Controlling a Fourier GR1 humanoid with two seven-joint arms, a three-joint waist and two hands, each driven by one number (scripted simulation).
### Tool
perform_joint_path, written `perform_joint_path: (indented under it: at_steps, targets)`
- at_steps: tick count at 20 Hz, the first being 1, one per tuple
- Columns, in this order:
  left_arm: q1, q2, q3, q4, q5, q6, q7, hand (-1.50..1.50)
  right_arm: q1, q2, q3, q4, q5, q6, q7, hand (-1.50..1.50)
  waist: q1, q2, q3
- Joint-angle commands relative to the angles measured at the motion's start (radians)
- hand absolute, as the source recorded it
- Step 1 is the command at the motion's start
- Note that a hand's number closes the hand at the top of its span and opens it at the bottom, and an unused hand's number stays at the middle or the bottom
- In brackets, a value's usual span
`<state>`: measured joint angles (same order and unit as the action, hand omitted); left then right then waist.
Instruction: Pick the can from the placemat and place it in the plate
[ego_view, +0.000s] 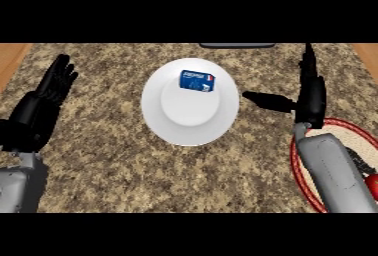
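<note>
A blue box (196, 81) with a white and red label lies in the far part of the white plate (173, 125), at the counter's middle. My right hand (310, 97) is to the right of the plate, open, fingers straight and pointing away, thumb stretched toward the plate; it holds nothing and does not touch the box. My left hand (43, 102) rests open at the left edge, fingers up. The placemat (354, 135), beige with a red rim, lies at the right under my right forearm, which hides most of it.
A red object (373, 186) peeks in at the right edge on the placemat. A dark flat object (236, 45) sits at the counter's far edge. Wooden strips border the speckled counter (111, 165) at both upper corners.
</note>
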<state>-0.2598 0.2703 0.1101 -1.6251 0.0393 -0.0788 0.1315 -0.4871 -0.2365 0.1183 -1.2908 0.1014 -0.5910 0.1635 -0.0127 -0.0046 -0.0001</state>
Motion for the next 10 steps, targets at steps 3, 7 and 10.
perform_joint_path:
  at_steps: [3, 7, 10]
  targets:
    - [-0.010, -0.006, -0.009, -0.041, -0.015, -0.004, 0.043, 0.00, 0.221, -0.075, -0.039, -0.220, -0.030, 0.098, -0.014, -1.50, 0.005, 0.002, 0.000]
    - [-0.019, -0.004, 0.016, -0.026, -0.006, -0.008, 0.034, 0.00, 0.325, -0.144, -0.116, -0.285, -0.075, 0.185, -0.060, -1.50, 0.004, 0.003, 0.000]
    - [-0.008, -0.014, 0.013, 0.016, -0.030, -0.015, -0.014, 0.00, 0.318, -0.132, -0.126, -0.289, -0.004, 0.165, -0.054, -1.50, 0.009, 0.004, 0.000]
